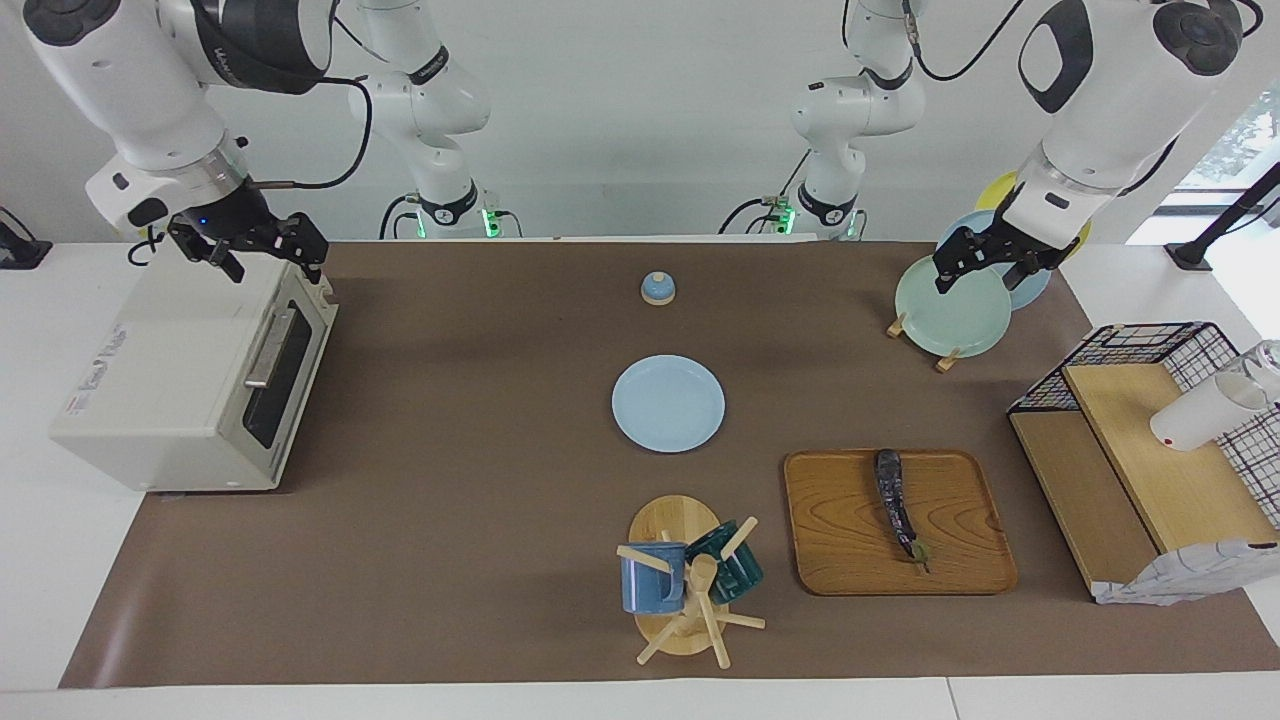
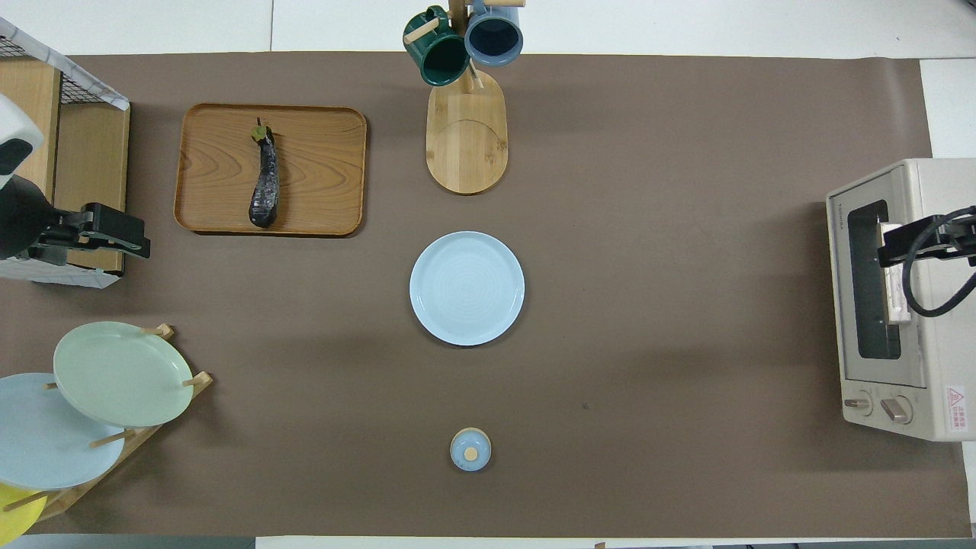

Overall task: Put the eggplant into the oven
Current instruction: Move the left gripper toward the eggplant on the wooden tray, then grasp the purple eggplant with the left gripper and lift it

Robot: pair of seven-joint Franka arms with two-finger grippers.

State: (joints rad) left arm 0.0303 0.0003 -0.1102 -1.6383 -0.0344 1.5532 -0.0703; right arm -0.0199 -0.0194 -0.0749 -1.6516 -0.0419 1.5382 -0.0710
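The dark purple eggplant lies crosswise on a wooden tray, its green stem tip pointing away from the robots. The off-white oven stands at the right arm's end of the table with its dark glass door closed. My right gripper hangs open and empty over the oven's top, near the door edge. At the left arm's end, my left gripper is raised, open and empty, by the plate rack. Neither gripper touches the eggplant.
A light blue plate lies mid-table. A mug tree stands beside the tray. A small blue lid sits nearer the robots. A plate rack and a wire-and-wood rack occupy the left arm's end.
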